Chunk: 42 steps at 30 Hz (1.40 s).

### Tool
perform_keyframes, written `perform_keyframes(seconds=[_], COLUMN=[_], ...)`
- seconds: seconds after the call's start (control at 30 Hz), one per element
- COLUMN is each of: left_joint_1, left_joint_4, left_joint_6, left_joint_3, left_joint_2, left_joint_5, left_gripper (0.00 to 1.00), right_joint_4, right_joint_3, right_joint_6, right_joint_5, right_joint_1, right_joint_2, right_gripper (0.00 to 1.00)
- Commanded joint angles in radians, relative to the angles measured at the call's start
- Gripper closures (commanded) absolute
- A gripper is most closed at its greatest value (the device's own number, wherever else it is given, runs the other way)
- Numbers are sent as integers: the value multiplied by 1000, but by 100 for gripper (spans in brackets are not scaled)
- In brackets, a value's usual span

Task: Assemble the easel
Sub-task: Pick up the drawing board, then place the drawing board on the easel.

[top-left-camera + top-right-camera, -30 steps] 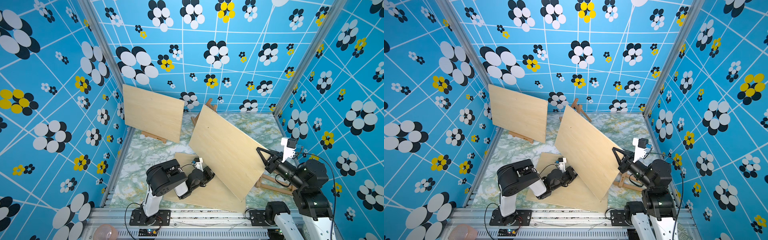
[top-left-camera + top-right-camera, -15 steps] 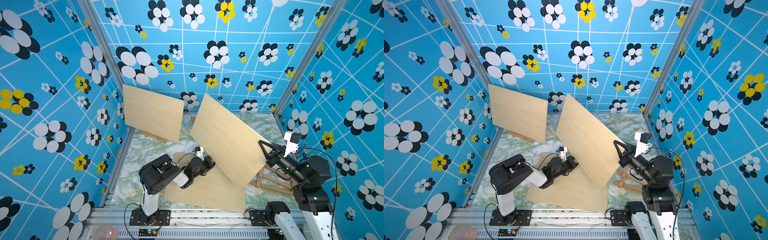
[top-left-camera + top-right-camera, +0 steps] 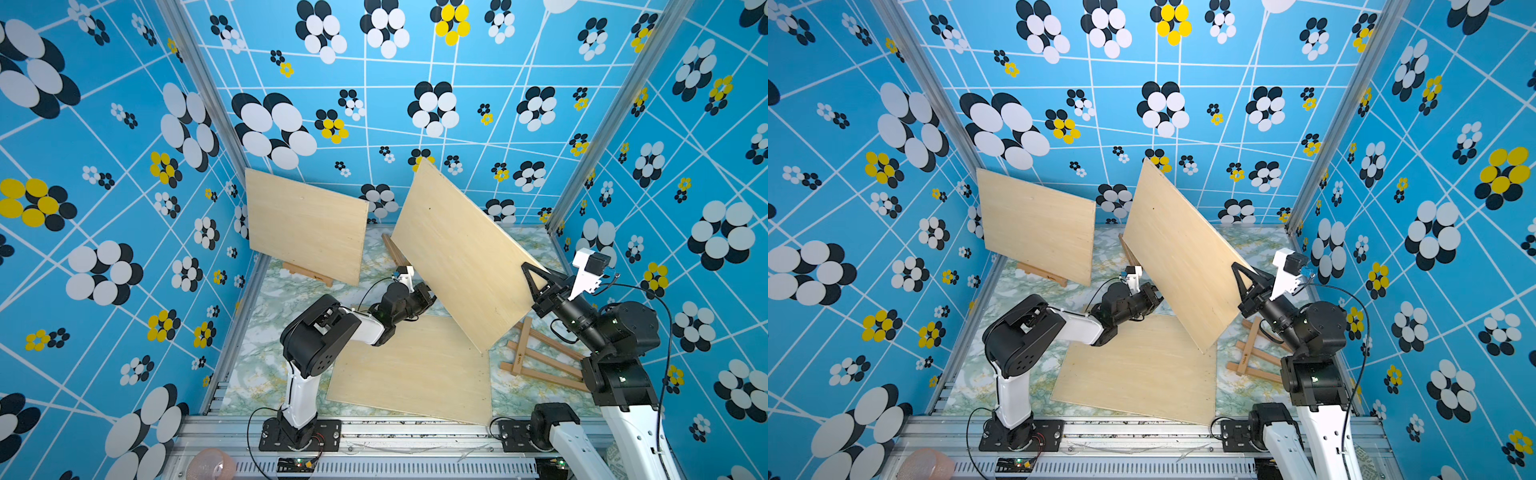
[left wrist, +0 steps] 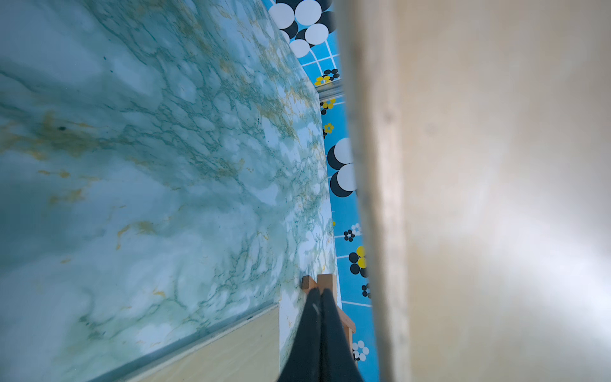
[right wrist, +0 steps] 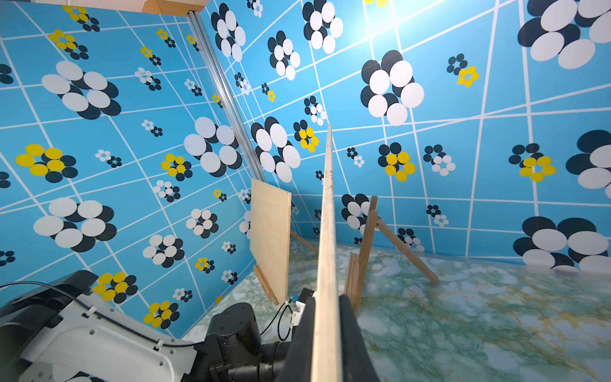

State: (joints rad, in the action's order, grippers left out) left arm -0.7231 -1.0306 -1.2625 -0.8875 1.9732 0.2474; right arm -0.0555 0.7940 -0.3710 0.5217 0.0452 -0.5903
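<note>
- Right gripper (image 3: 535,279) is clamped on the raised board (image 3: 457,257), on the edge nearest the right arm; the wrist view shows one finger (image 5: 305,330) on each face, with the board's thin edge running straight out between them
- Raised board is clear of the surface (image 3: 291,299) and tilted: upper corner up against the back wall pattern, lower corner hanging over the flat board (image 3: 415,370); it reads the same in both top views
- Left gripper (image 3: 424,291) is closed with nothing between its fingers (image 4: 310,330); it sits just beside the lower left edge of the raised board, and contact with the board cannot be told
- Left wrist view: the tips of the closed gripper sit in front of a wooden easel piece (image 4: 327,281), with the raised board's face filling one side of the frame
- Standing easel (image 5: 367,244) is upright on the surface behind the raised board, rear leg splayed out; in a top view only a short length (image 3: 394,250) shows past the board's edge
- Flat board lies on the surface at the front, between the two arm bases
- Flat easel frame (image 3: 540,357) lies on the surface beside the right arm, near the raised board's lower corner
- Back board (image 3: 303,228) stands on its own easel ledge (image 3: 307,272) in the back left corner, well apart from both grippers
</note>
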Motion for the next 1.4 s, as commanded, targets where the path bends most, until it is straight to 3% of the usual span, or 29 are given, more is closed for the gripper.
perform_keyframes(seconds=[0.0, 0.63, 1.03, 1.37], left_joint_1=[10, 5, 35, 58], left_joint_4=[-66, -148, -199, -215], left_joint_6=[25, -23, -35, -34], left_joint_3=[-74, -118, -102, -129], left_joint_2=[21, 117, 145, 177], left_joint_5=[57, 62, 74, 105], left_gripper=[96, 96, 96, 96], right_joint_4=[-182, -369, -360, -297], right_joint_3=[32, -53, -27, -32], right_joint_6=[-41, -53, 69, 237], right_joint_5=[42, -50, -124, -308], right_joint_1=[9, 42, 194, 400], right_joint_2=[6, -68, -137, -113], right_gripper=[100, 100, 100, 100])
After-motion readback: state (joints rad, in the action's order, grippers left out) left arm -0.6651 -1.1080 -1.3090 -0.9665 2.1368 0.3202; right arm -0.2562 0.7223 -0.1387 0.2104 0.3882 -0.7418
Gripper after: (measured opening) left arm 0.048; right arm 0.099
